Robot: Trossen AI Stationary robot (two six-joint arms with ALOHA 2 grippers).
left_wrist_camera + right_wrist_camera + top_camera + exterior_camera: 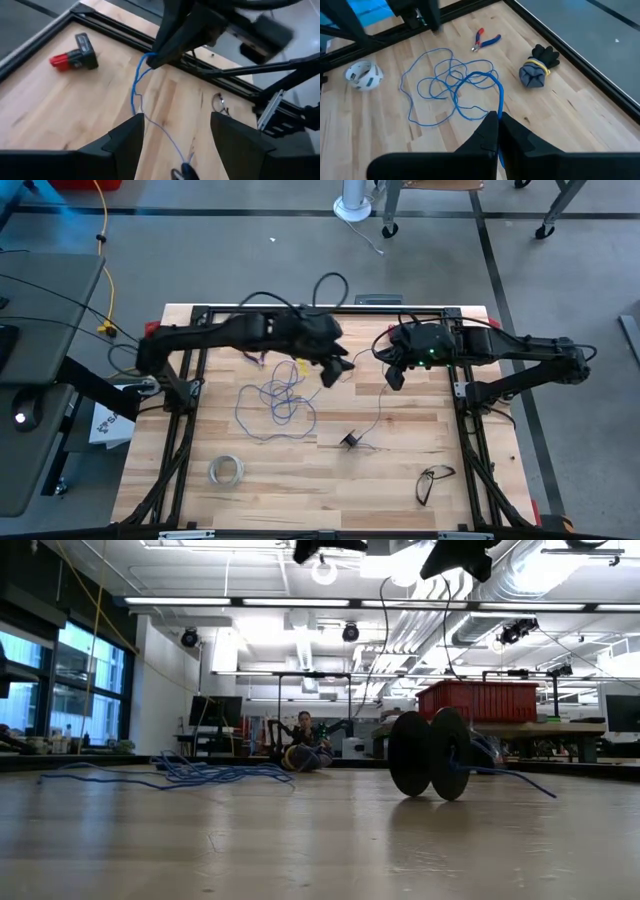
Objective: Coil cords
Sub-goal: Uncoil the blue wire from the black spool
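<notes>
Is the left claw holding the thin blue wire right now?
No, the left claw stands open with the thin blue wire running free between its fingers; the right claw pinches it.

Two matte black jointed arms carry looping black cables; the right arm (520, 355) shows a small green light, apparently an indicator, and each gripper has blunt, wedge-shaped black fingers (125, 142).

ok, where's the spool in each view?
High view: the spool sits right of table centre, right of the blue wire pile.
Low view: large, right of centre, standing on its rims.
Left wrist view: just a dark sliver at the bottom edge, between the left tool's fingers.
Right wrist view: not in it.
Shared landmark: the blue wire, running from the pile to the right tool, which pinches it.
</notes>
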